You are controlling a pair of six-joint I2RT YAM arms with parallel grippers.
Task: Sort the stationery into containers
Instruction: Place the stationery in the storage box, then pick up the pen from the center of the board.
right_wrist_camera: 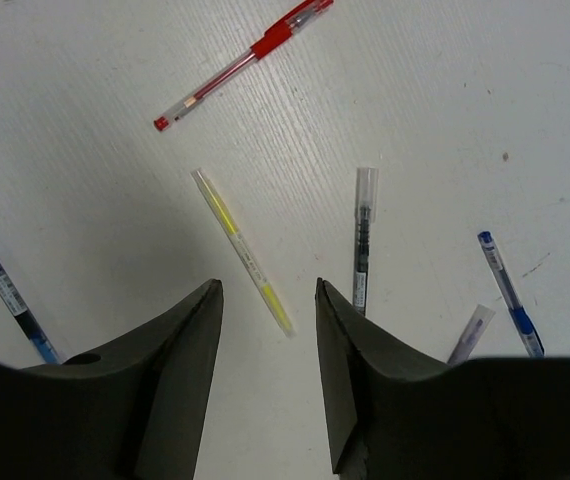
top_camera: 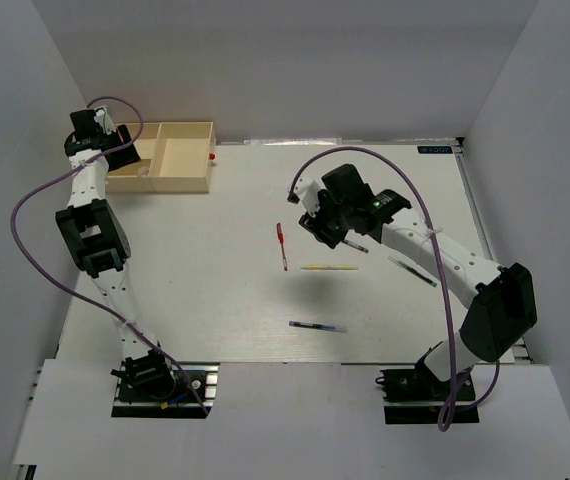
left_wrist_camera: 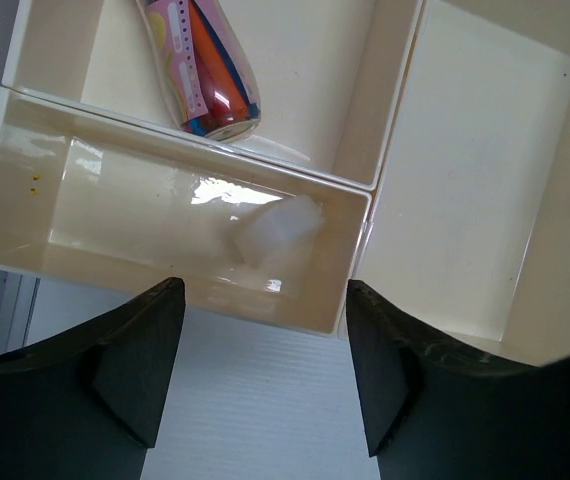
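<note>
**Hidden or blurred**

Left wrist view: the pink cylinder (left_wrist_camera: 205,70) runs off the top edge; a whitish lump (left_wrist_camera: 270,228) in the tray (left_wrist_camera: 65,107) is too blurred to name. Right wrist view: a finger (right_wrist_camera: 165,400) covers one blue pen's (right_wrist_camera: 10,299) lower end.

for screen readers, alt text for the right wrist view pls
The right gripper hangs open over a table, a yellow-green pen in line with its gap. A red pen, a clear pen, a blue pen at left and a blue pen at right lie nearby.
</note>
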